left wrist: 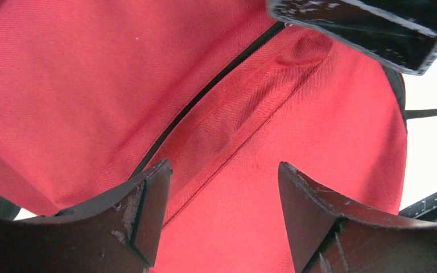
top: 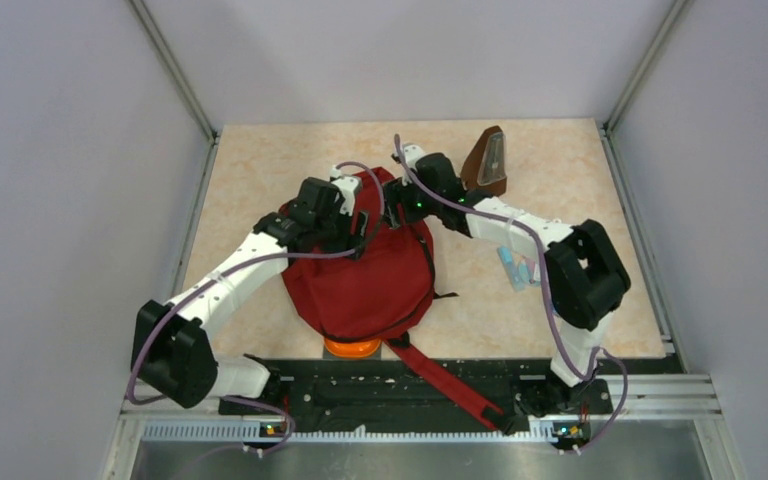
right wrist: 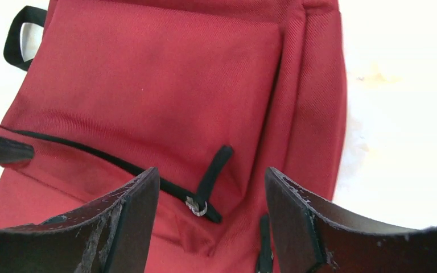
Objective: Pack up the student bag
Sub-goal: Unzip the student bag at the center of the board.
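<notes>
The student bag (top: 360,285), dark red with a black zipper, lies flat in the middle of the table, its long red strap (top: 450,385) trailing toward the near edge. Both grippers hover over its far end. My left gripper (top: 360,225) (left wrist: 223,165) is open above red fabric (left wrist: 91,85) and a closed zipper line (left wrist: 205,94), holding nothing. My right gripper (top: 392,205) (right wrist: 211,170) is open too. The black zipper pull (right wrist: 216,165) with its metal ring lies on the bag (right wrist: 148,74) between the fingers, untouched.
A brown wedge-shaped object (top: 485,160) stands at the back right. Small blue and pink items (top: 518,268) lie by the right arm. An orange object (top: 352,347) peeks out under the bag's near edge. A black carry loop (right wrist: 17,34) sits at the bag's end.
</notes>
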